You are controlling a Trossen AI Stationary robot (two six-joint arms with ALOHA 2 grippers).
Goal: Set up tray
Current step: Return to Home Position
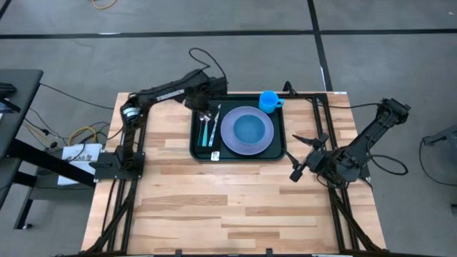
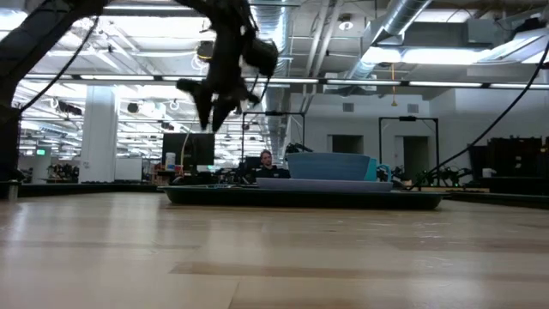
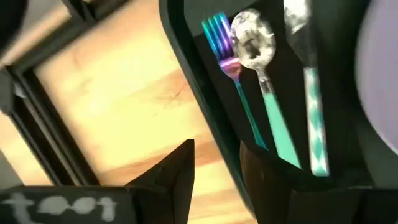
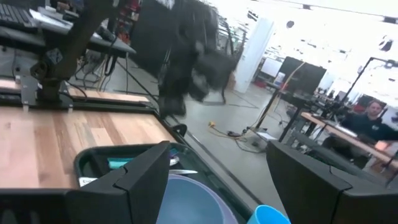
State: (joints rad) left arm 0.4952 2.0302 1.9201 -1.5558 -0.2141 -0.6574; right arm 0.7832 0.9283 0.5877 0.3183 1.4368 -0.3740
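Observation:
The dark green tray (image 1: 239, 158) lies on the table's far middle. On it rest a lavender plate (image 1: 247, 130), a blue cup (image 1: 269, 100) at the far right corner, and a fork (image 3: 227, 62), spoon (image 3: 252, 43) and knife (image 3: 311, 93) side by side along its left part. My left gripper (image 1: 201, 107) hangs in the air above the tray's far left corner, fingers pointing down, open and holding nothing (image 3: 216, 158). My right gripper (image 1: 298, 157) waits open to the right of the tray, facing it (image 4: 217, 168).
A small white tag (image 1: 215, 155) sits at the tray's near rim. Black frame rails (image 1: 321, 121) run along the table's sides and far edge. Bare wood (image 1: 235, 207) stretches across the near half. A person (image 2: 266, 159) sits in the room beyond the table.

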